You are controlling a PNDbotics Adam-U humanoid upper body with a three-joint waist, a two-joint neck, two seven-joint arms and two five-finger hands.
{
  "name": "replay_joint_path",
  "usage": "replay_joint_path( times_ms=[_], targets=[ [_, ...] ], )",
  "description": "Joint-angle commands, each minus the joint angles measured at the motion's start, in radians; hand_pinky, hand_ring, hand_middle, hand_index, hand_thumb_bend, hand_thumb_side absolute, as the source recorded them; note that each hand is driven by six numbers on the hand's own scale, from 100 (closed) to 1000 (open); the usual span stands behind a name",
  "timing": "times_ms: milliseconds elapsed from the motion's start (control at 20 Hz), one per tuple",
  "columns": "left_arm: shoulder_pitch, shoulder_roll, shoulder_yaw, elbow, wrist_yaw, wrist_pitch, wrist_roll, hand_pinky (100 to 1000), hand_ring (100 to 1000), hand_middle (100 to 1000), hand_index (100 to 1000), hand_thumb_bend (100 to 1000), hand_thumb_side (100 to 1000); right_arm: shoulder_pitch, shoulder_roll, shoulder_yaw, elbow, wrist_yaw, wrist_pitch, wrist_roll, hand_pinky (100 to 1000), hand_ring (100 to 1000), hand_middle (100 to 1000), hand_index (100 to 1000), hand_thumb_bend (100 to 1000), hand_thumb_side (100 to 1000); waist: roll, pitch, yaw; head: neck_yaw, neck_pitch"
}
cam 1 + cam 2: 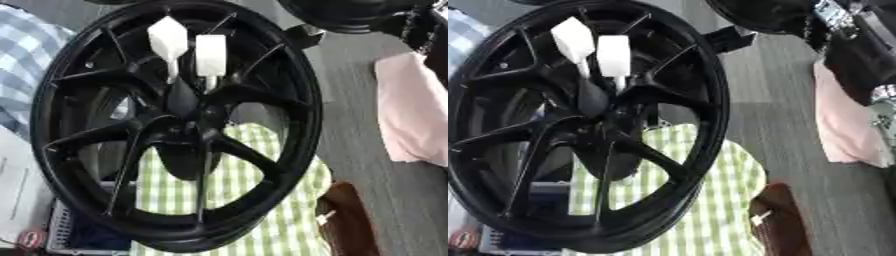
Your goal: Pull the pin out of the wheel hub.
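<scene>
Two white pins sit in the black wheel hub, side by side. Right arm at the upper right, well apart from them; hand state can't tell.

We see black multi-spoke wheel hub standing upright, face toward us, filling most of view. Two white block-headed pins sit side by side just above hub centre, thin shafts pointing down into it, left one tilted.

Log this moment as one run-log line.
wheel hub: upright | two white pins: seated, side by side | hands: none on pins | pull: not yet begun
</scene>
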Motion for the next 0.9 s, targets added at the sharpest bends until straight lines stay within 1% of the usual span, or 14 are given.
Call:
replay_joint_path(
  times_ms=[50, 100, 150, 200, 250, 300, 350, 400, 500, 750, 850, 900],
  targets=[
    [0.029, 0.005, 0.047, 0.021, -0.034, -0.010, 0.057, 663, 490, 328, 535, 100, 202, -0.007, -0.029, -0.021, -0.021, -0.007, -0.007, -0.010, 956, 758, 717, 738, 100, 662, -0.001, -0.021, -0.002, 0.002, -0.016],
    [0.044, -0.004, 0.048, 0.019, -0.051, -0.011, 0.059, 720, 591, 502, 692, 100, 181, -0.006, -0.028, -0.022, -0.021, -0.008, -0.009, -0.011, 956, 758, 717, 738, 100, 662, -0.002, -0.019, -0.003, 0.004, -0.018],
    [0.060, -0.013, 0.047, 0.012, -0.074, -0.007, 0.042, 741, 631, 559, 748, 100, 173, -0.006, -0.028, -0.024, -0.021, -0.008, -0.010, -0.013, 956, 758, 717, 738, 100, 662, -0.002, -0.018, -0.004, 0.005, -0.021],
    [0.074, -0.020, 0.048, 0.007, -0.101, 0.001, 0.025, 793, 740, 691, 854, 100, 533, -0.005, -0.027, -0.026, -0.021, -0.009, -0.011, -0.015, 956, 758, 717, 738, 100, 663, -0.003, -0.017, -0.003, 0.005, -0.023],
    [0.086, -0.027, 0.051, 0.002, -0.135, 0.015, 0.013, 796, 744, 700, 860, 100, 556, -0.004, -0.026, -0.029, -0.021, -0.009, -0.011, -0.018, 956, 758, 717, 738, 100, 663, -0.004, -0.015, -0.002, 0.006, -0.026],
    [0.092, -0.035, 0.056, -0.003, -0.164, 0.030, 0.007, 823, 772, 753, 906, 100, 720, -0.004, -0.025, -0.030, -0.021, -0.010, -0.012, -0.019, 956, 758, 717, 738, 100, 664, -0.005, -0.014, -0.002, 0.007, -0.027],
    [0.095, -0.044, 0.062, -0.008, -0.181, 0.045, 0.006, 823, 772, 756, 909, 100, 739, -0.005, -0.025, -0.030, -0.021, -0.010, -0.012, -0.020, 956, 758, 717, 738, 100, 664, -0.005, -0.013, -0.001, 0.009, -0.028],
    [0.097, -0.050, 0.066, -0.015, -0.187, 0.054, 0.006, 822, 771, 761, 914, 100, 803, -0.006, -0.025, -0.031, -0.021, -0.011, -0.013, -0.020, 956, 758, 717, 738, 100, 663, -0.006, -0.012, 0.000, 0.012, -0.030],
    [0.097, -0.059, 0.072, -0.028, -0.175, 0.059, 0.011, 813, 763, 751, 907, 100, 832, -0.008, -0.025, -0.032, -0.021, -0.012, -0.016, -0.021, 956, 758, 717, 738, 100, 663, -0.006, -0.010, 0.001, 0.014, -0.032],
    [0.094, -0.065, 0.073, -0.058, -0.111, 0.043, 0.024, 804, 752, 739, 901, 100, 828, -0.010, -0.025, -0.034, -0.021, -0.014, -0.018, -0.024, 956, 758, 717, 738, 100, 663, -0.006, -0.008, 0.001, 0.014, -0.033],
    [0.094, -0.064, 0.072, -0.063, -0.104, 0.040, 0.022, 810, 759, 747, 906, 100, 785, -0.012, -0.026, -0.034, -0.021, -0.014, -0.018, -0.023, 956, 758, 717, 738, 100, 664, -0.005, -0.006, 0.002, 0.013, -0.032],
    [0.094, -0.064, 0.072, -0.064, -0.106, 0.040, 0.019, 807, 755, 742, 899, 100, 705, -0.013, -0.026, -0.033, -0.021, -0.015, -0.017, -0.023, 956, 758, 717, 738, 100, 665, -0.005, -0.005, 0.003, 0.012, -0.031]
  ],
)
